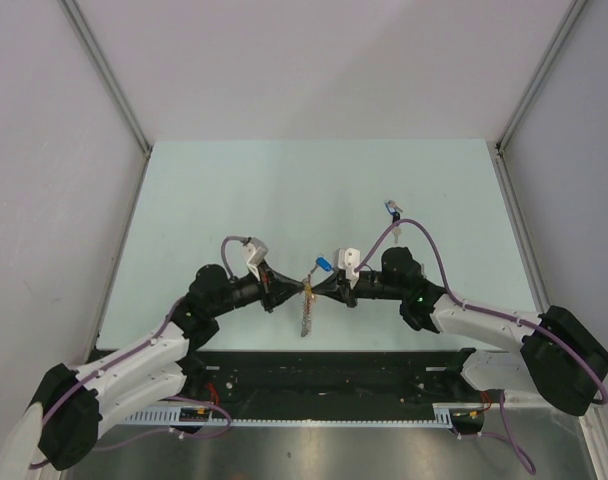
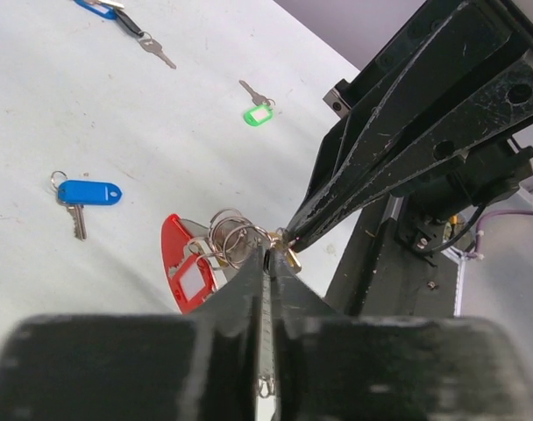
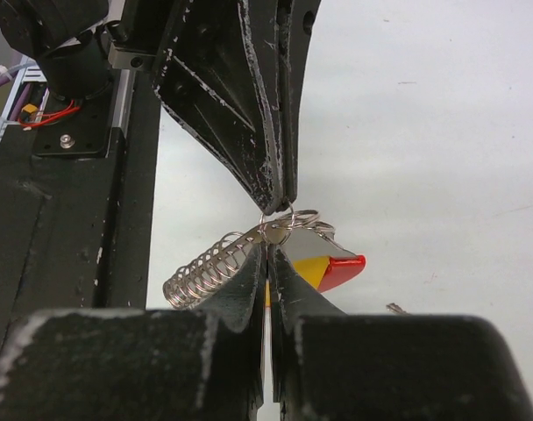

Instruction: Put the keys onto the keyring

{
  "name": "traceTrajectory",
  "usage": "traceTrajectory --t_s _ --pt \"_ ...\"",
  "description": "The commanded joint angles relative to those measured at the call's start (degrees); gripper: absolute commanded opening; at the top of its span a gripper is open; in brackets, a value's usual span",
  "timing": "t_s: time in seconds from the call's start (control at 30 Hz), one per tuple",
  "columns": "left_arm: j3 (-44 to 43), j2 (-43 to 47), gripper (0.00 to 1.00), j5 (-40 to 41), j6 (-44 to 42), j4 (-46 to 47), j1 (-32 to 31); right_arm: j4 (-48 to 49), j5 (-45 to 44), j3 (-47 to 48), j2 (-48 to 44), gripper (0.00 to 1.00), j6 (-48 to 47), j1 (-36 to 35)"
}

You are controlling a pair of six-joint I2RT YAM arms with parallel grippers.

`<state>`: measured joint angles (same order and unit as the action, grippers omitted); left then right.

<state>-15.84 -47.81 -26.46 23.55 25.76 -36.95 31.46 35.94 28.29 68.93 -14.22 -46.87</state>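
The keyring is a silver coiled strand (image 1: 306,315) hanging between my two grippers; its coil shows in the right wrist view (image 3: 205,272). A red-headed key (image 2: 186,267) and several small rings (image 2: 231,235) hang on it. My left gripper (image 2: 273,250) is shut on the strand. My right gripper (image 3: 268,250) is shut on the thin silver wire, next to the yellow and red head (image 3: 344,266). The two grippers meet tip to tip well above the table (image 1: 309,288). A blue key (image 2: 87,193) lies loose on the table, also in the top view (image 1: 325,265).
A green key (image 2: 259,112) lies on the table beyond the grippers. A dark blue key with a black strap (image 1: 392,209) lies further back right. The black rail of the arm bases (image 1: 334,370) runs along the near edge. Grey walls enclose the table.
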Motion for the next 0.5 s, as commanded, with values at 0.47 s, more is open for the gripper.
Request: traceTrajectory --t_s 0.47 --pt "-20.8 0.6 0.52 -5.6 -26.0 -33.4 0.3 -9.1 0.3 4.7 -2.1 0.0 -6.4 1.4"
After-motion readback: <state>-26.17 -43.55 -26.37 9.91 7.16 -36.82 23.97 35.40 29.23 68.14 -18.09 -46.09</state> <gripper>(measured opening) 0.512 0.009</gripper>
